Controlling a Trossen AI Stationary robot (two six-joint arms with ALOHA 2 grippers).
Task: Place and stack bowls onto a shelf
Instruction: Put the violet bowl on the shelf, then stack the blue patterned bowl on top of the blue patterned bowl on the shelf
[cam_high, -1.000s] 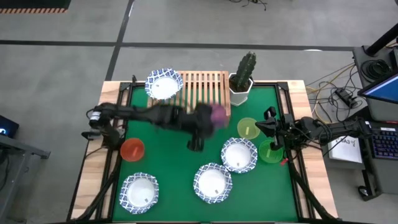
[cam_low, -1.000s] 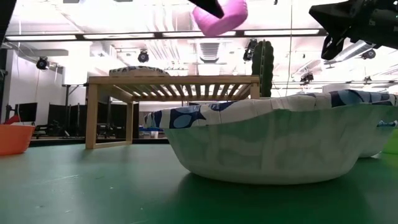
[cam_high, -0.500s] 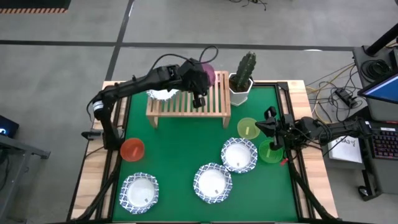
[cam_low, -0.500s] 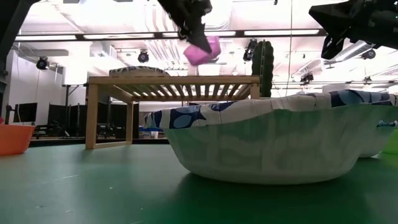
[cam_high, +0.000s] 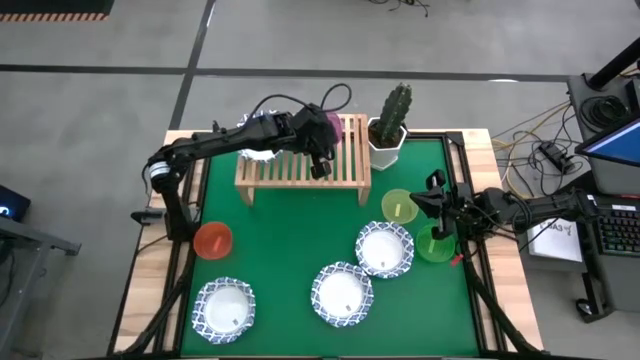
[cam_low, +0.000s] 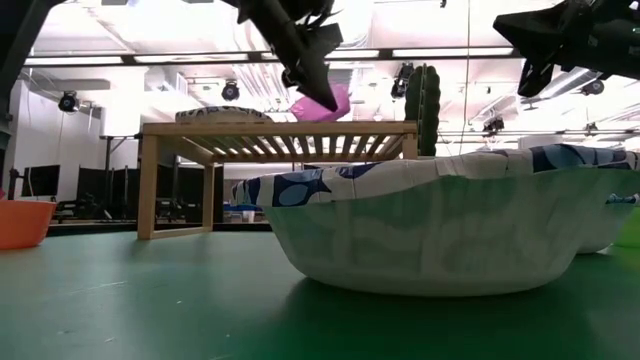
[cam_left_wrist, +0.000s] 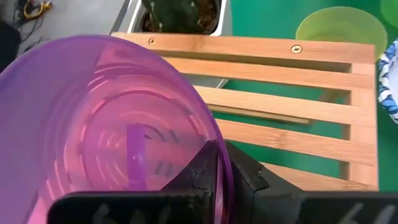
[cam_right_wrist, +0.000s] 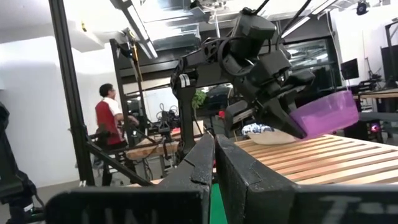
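**Purple bowl held over the shelf's right end**

While the right arm waits at the desk's right edge, the left claw (cam_high: 322, 150) reaches across the shelf (cam_high: 300, 165) with its fingers pinched on the rim of the purple bowl (cam_high: 331, 124). In the left wrist view the purple bowl (cam_left_wrist: 106, 124) fills much of the picture, one dark finger inside its wall and one outside, with the shelf's slats (cam_left_wrist: 292, 112) below it. The low view shows the bowl (cam_low: 325, 102) tilted and just above the shelf top (cam_low: 280, 128); whether it touches the wood cannot be told.

At the shelf's left end sits a white bowl with a blue rim (cam_high: 260, 150), partly hidden by the arm. Three more of the same kind rest on the green desk (cam_high: 280, 250): one at the front left (cam_high: 223, 309), one at the front middle (cam_high: 341, 295) and one to its right (cam_high: 385, 250). The red bowl (cam_high: 212, 239) lies near the left edge, the yellow bowl (cam_high: 398, 206) just off the shelf's right leg, and the green bowl (cam_high: 436, 244) under the right claw (cam_high: 436, 205), whose fingers are closed together, as the right wrist view shows (cam_right_wrist: 214, 162). A cactus in a white pot (cam_high: 389, 128) stands beside the shelf's right end.

A person (cam_right_wrist: 111, 127) stands in the room behind.
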